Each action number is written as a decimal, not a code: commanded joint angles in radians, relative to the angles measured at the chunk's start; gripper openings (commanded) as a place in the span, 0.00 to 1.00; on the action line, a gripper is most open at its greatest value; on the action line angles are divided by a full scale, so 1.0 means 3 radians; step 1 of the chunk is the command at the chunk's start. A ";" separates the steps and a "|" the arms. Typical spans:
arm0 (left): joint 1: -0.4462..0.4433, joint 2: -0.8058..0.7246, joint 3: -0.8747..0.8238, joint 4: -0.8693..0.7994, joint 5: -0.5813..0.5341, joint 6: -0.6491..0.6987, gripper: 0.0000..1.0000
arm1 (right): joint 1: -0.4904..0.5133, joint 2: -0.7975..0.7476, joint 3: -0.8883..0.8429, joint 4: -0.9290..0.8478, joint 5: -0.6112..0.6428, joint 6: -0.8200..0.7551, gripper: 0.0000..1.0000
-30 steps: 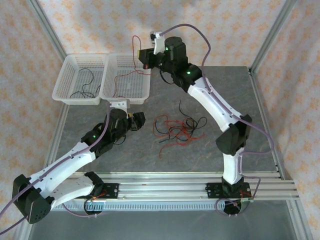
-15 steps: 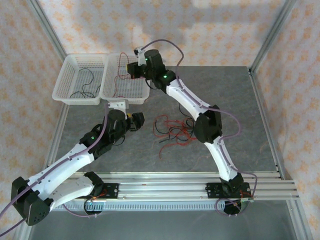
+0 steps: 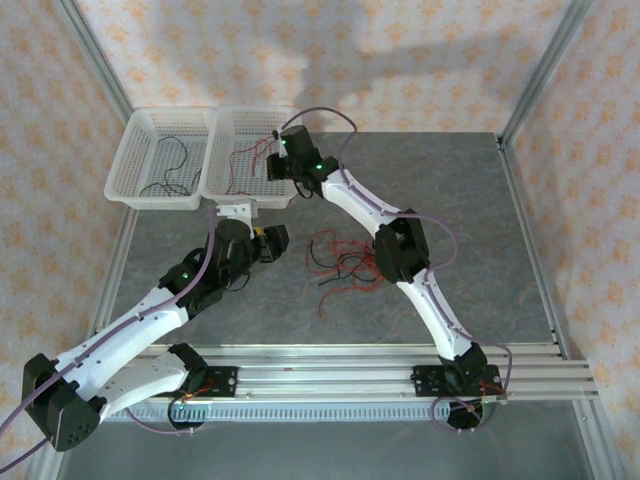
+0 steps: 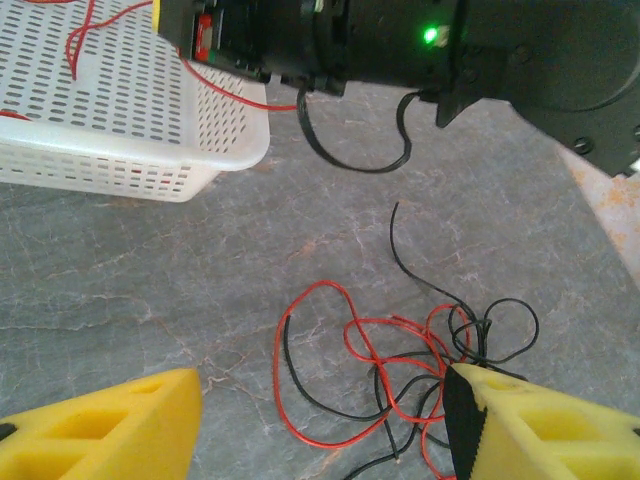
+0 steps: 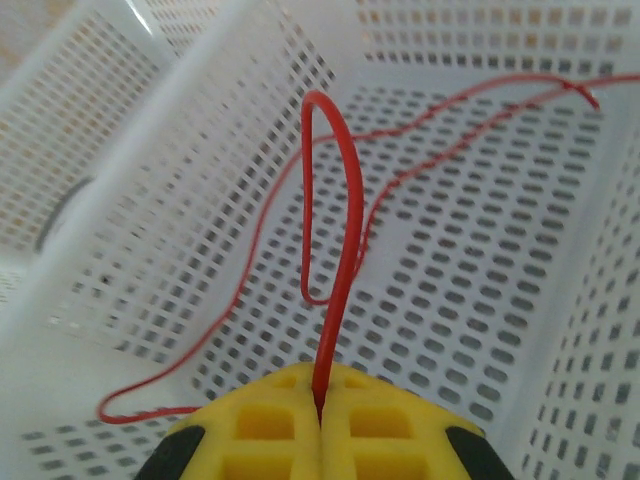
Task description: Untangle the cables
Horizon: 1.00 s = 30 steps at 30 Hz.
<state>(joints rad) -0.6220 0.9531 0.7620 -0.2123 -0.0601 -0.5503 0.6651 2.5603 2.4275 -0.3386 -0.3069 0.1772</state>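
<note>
Right fingers [image 5: 262,425] sank into basket [image 5: 150,150] pinching red wire [image 5: 346,200]; left fingers [image 4: 100,430] wide over tabletop [image 4: 150,270].

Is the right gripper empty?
No, the right gripper is shut on a red wire over the white basket.

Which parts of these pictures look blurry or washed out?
Right wrist view: the white basket blurs and bleaches toward the upper left, while the red wire pinched in the right gripper is crisp. Left wrist view: the left gripper looks soft-edged, the cable tangle sharp.
</note>
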 commanded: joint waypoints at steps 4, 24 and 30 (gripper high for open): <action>-0.0023 -0.0002 -0.0002 0.0002 -0.0035 -0.0046 0.66 | 0.0058 -0.0009 0.0131 0.0025 0.0082 0.0169 0.00; -0.0023 -0.0115 -0.0096 -0.0019 -0.0068 -0.0063 0.66 | 0.0099 0.0121 0.0202 0.0721 -0.0215 0.0979 0.00; -0.0023 -0.0158 -0.0109 -0.0018 -0.0045 -0.0087 0.66 | 0.0109 0.0199 0.0203 0.0856 -0.0159 0.0995 0.00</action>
<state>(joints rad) -0.6220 0.9310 0.7429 -0.2157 -0.0601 -0.5564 0.6933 2.5950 2.4519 -0.1360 -0.3805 0.4618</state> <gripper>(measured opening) 0.660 0.041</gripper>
